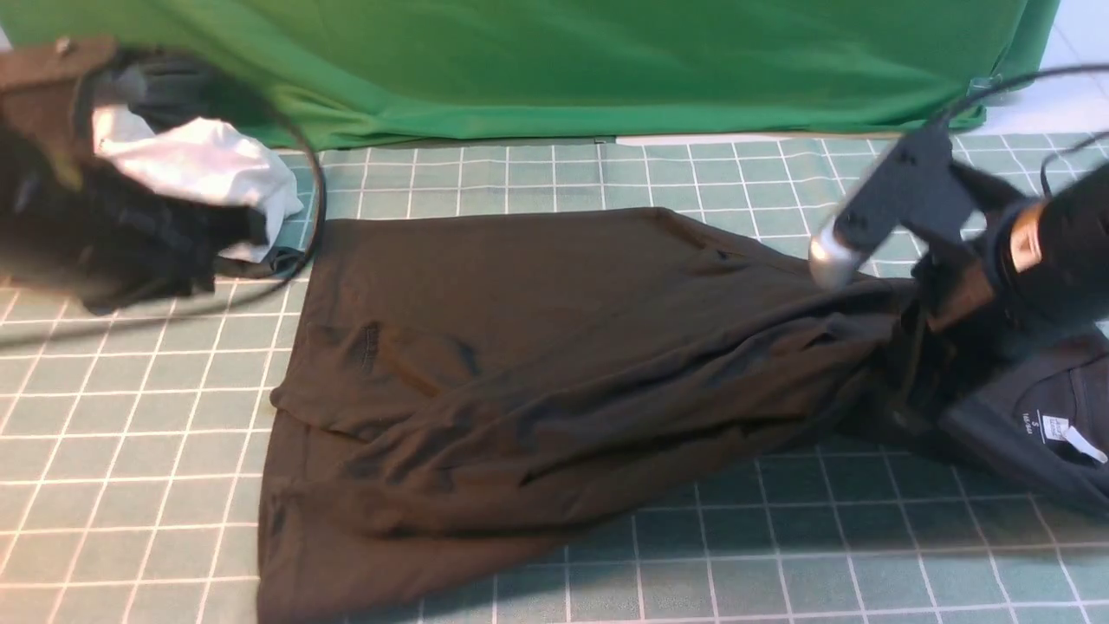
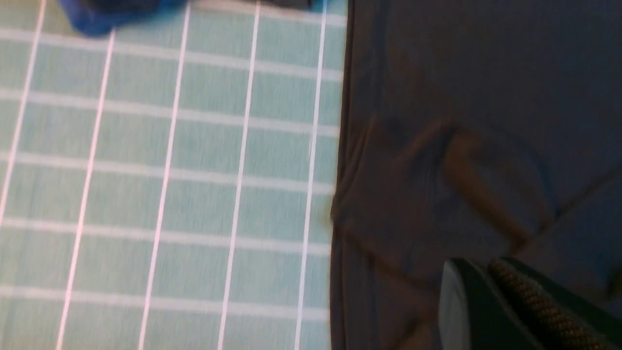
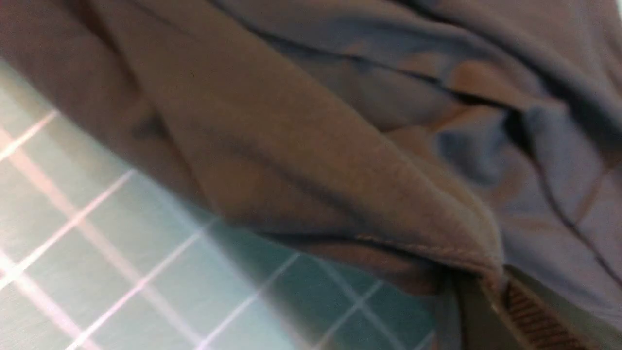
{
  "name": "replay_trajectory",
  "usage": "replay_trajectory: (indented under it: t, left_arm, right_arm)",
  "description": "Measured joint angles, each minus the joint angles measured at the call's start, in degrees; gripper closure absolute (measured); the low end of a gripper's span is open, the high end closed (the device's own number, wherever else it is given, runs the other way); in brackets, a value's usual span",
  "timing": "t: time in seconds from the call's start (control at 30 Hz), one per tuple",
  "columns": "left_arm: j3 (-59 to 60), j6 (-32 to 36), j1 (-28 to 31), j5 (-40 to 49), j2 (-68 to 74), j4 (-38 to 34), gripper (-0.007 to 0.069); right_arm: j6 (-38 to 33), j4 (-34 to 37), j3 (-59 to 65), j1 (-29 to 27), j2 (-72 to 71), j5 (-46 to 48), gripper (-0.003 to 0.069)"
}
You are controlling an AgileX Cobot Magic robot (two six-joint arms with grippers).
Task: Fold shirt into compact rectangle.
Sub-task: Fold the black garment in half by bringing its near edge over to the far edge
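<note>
On the near worktop the shirt lies w/ its long axis left-right, broad end left, bunched twd the collar at right. There the right end effector is clenched on a stitched edge, so it's the nearer arm. Farther back-left, the left end effector hangs clenched, apparently empty, above the shirt's left edge.

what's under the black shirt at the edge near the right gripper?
Under the raised edge of the shirt, the right wrist view shows only the green grid mat, in shadow. The right gripper is shut on that hem. Where the shirt lies flat, whatever is beneath is covered.
</note>
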Motion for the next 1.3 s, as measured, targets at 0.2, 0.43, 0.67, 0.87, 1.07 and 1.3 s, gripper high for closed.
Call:
replay_trajectory:
  t: [0.2,0.43,0.67,0.87,1.07,1.3]
  left_arm:
    - [-4.43,8.71,0.36,4.57,5.86,-6.75,0.0613]
    - [6.89,22.19,-0.76,12.25,6.31,-13.52,0.0611]
    - [10.88,25.35,-4.14,1.16,8.52,-13.72,0.0508]
    - [10.88,33.08,-7.62,-1.26,11.72,-12.36,0.0235]
    - [10.88,34.49,-8.7,-1.43,13.74,-8.86,0.0022]
    - [10.88,36.91,-8.73,-2.99,16.04,-7.73,0.0015]
  right_arm:
    - [-2.27,-0.53,-5.03,-2.62,6.81,5.24,0.0624]
    - [-2.52,0.7,-5.33,-2.62,7.56,6.18,0.0624]
    - [-2.66,3.56,-5.33,-2.62,7.56,5.94,0.0624]
    - [-3.41,4.28,-5.33,-2.62,7.56,5.82,0.0624]
    - [-3.43,4.42,-5.33,-2.62,7.57,5.82,0.0624]
    - [-3.48,4.51,-5.33,-2.62,7.57,5.71,0.0624]
